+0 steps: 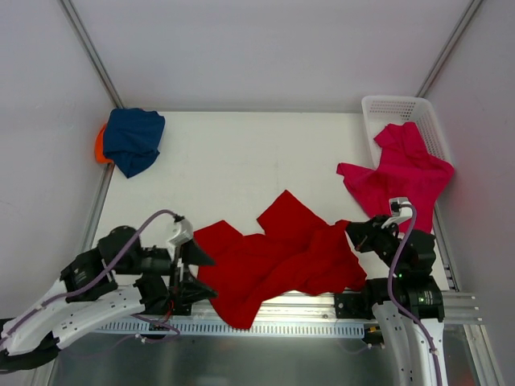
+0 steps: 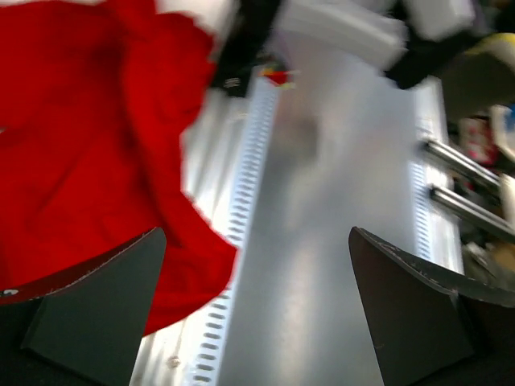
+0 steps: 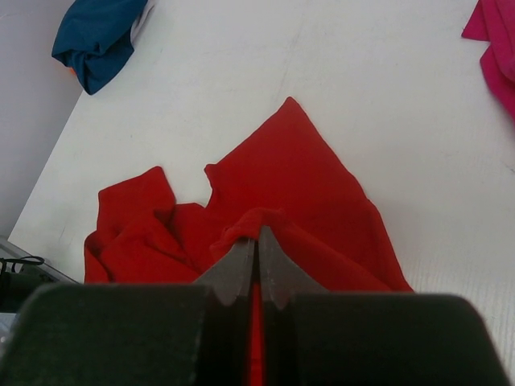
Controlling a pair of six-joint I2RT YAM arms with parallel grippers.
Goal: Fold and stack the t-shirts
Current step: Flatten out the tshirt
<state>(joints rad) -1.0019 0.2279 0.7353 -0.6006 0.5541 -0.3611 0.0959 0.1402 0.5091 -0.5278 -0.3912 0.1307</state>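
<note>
A bright red t-shirt (image 1: 278, 257) lies crumpled at the front middle of the white table, part of it hanging over the near edge. My right gripper (image 3: 257, 235) is shut on a fold of the red shirt (image 3: 273, 185) at its right side (image 1: 354, 235). My left gripper (image 2: 256, 265) is open and empty at the shirt's left edge (image 1: 197, 269), with red cloth (image 2: 88, 153) beside its left finger. A navy blue t-shirt (image 1: 133, 139) lies at the back left over an orange one (image 1: 99, 146). A magenta-pink t-shirt (image 1: 402, 170) hangs out of the basket.
A white plastic lattice basket (image 1: 394, 107) stands at the back right corner. A slotted metal rail (image 1: 265, 326) runs along the table's near edge. White walls close in the left, back and right sides.
</note>
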